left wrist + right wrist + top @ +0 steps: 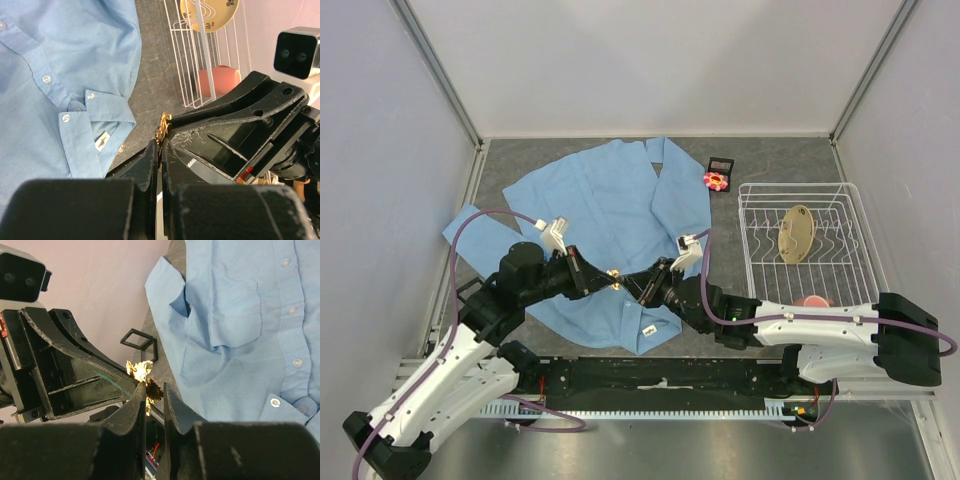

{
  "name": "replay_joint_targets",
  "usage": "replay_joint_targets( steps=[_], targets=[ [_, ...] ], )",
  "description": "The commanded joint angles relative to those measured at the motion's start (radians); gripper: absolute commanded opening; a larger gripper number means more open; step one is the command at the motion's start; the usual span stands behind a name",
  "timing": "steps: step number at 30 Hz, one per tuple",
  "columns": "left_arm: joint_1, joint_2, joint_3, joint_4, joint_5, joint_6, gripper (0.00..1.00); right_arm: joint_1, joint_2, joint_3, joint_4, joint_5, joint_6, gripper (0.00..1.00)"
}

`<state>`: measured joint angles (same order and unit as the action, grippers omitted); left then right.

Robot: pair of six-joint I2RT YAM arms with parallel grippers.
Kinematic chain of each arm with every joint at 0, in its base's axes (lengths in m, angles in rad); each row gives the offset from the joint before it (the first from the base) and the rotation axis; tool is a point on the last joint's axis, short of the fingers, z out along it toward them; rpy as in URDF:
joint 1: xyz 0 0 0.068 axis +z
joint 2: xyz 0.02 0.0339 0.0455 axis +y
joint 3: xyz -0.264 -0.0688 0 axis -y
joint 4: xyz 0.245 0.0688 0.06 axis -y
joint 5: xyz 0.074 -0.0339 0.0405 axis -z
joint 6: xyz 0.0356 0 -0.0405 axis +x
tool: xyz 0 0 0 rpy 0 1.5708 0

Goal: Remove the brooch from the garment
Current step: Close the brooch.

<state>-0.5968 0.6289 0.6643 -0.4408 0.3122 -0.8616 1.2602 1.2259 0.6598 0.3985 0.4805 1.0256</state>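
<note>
Hovering above the garment [610, 200], the left gripper [161, 147] and right gripper [155, 392] both pinched one small gold emblem [141, 371]. An uneven tug could flick it away.

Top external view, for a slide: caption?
Left gripper and right gripper pinch a gold piece over the shirt; pink brooch lies aside.

No word, brand or number can be read anywhere. The small white neck label [102, 141] at the collar of the garment [75, 40] bears a dark mark too small to make out. The plate [220, 17] in the rack [205, 55] shows dark motifs, illegible as writing.
</note>
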Motion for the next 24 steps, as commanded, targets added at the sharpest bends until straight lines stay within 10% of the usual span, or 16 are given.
replay_joint_targets(
  steps=[1,24],
  targets=[
    [-0.05,-0.008,0.06,-0.001,-0.08,-0.013,0.02,0.004,0.023,0.027,-0.101,0.101,-0.006,0.14],
    [-0.107,0.023,0.061,-0.067,-0.162,-0.074,0.02,0.047,-0.031,0.021,-0.118,0.265,-0.053,0.21]
  ],
)
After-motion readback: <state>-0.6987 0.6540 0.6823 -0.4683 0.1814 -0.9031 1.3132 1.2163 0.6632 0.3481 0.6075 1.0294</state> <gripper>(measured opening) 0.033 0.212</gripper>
